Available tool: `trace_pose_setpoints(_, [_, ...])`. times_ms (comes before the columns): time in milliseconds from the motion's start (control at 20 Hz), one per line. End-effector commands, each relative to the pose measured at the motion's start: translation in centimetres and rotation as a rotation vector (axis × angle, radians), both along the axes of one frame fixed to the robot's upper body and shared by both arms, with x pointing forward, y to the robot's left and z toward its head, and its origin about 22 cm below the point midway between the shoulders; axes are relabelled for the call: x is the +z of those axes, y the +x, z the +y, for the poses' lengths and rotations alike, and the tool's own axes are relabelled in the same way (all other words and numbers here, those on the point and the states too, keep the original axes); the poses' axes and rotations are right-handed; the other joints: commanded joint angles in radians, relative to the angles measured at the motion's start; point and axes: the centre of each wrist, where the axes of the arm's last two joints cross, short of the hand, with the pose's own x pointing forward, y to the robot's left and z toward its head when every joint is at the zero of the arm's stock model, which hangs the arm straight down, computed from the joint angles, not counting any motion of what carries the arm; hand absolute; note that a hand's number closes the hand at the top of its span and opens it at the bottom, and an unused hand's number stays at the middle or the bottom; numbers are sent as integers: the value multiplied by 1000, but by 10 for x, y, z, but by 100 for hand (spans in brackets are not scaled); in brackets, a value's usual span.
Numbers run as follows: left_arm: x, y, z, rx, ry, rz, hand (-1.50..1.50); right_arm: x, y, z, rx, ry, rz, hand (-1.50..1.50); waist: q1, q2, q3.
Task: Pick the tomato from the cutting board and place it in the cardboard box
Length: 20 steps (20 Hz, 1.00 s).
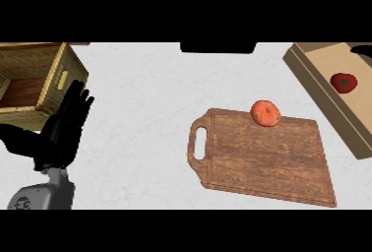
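Board (265,156): wooden, handle slot at left end, flat on white tabletop (152,88). Orange fruit (266,113): on board's far edge. Box (327,96): right of board, open top; red tomato (344,82) inside, well apart from board. Wicker crate (36,81): far left of board. Left hand (62,130): left of board, beside crate, fingers straight, open, holding nothing. Right hand: partly in sight.

One cutting board (269,157), one cardboard box (327,98), one wooden crate (36,81). Two round fruits: an orange-red one (266,113) on the board, a red one (344,82) in the box. Two hands (62,133).
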Motion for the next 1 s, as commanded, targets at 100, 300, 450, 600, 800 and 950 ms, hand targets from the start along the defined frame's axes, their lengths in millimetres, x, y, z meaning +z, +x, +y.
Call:
trace_pose_setpoints(100, [-2, 0, -5, 1, 0, 8, 0, -4, -17, -32, 43, 326, -126, -150, -11, -1, 0])
trace_pose_setpoints(300, [0, 0, -4, 12, -6, -17, 0, 4, -33, -58, 26, 400, -188, -150, -3, 2, -1])
trace_pose_setpoints(450, [13, 6, -16, -2, -5, -12, 0, 0, -55, -83, -7, 392, -224, -150, -1, 5, 0])
trace_pose_setpoints(600, [11, -1, -6, 4, 4, -6, 0, -15, -71, -97, -32, 406, -263, -150, -2, 2, 0])
trace_pose_setpoints(800, [9, -5, -1, -3, 0, 12, 0, -25, -85, -108, -17, 401, -247, -150, -8, -3, -1])
trace_pose_setpoints(950, [-3, 5, -3, -2, -16, -2, 0, -23, -92, -116, -33, 399, -274, -150, 2, 6, 0])
